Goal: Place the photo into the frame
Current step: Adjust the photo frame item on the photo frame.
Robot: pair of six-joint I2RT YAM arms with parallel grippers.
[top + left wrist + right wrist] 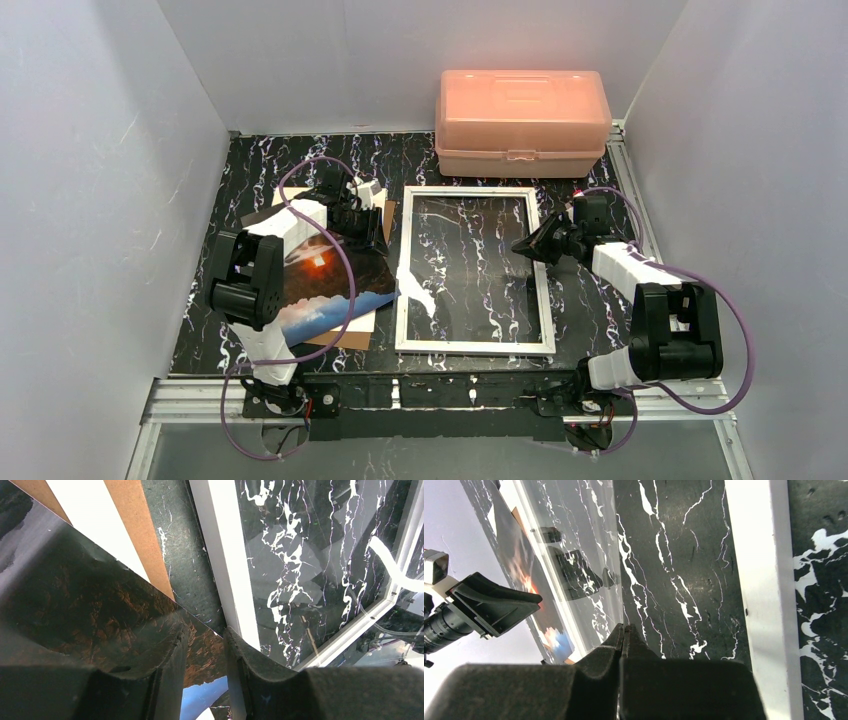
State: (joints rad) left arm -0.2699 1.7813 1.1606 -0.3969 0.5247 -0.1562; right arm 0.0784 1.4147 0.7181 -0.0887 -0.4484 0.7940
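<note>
Two pincers and four items are on record at this inspection. We find the frame (475,346) lying flat on the bench (270,160), and the black marbled surface shows through its clear pane (470,260).

The photo (325,275) lies outside the frame, just to its left. It is print side up, with the orange glow at its centre and the blue-white band toward the near side. Its right edge reaches the frame's left rail; from above we cannot tell whether it overlaps that rail. A brown backing board (352,337) lies under the photo and shows past its near and far edges.

The left pincer (206,632) stands at the photo's right edge, just beside the frame's left rail. We record it as released: the jaws stand part-way apart, with the right edge of the print in the gap between them. The left wrist view does not show whether either finger presses on the print.

The right pincer (625,630) sits at the pane's edge, just inside the frame's right rail. It is clenched, finger faces together, with the edge of the clear pane between them. Its tip touches the glass.

A pink box (522,120) stands just beyond the frame's far rail with its lid down.
</note>
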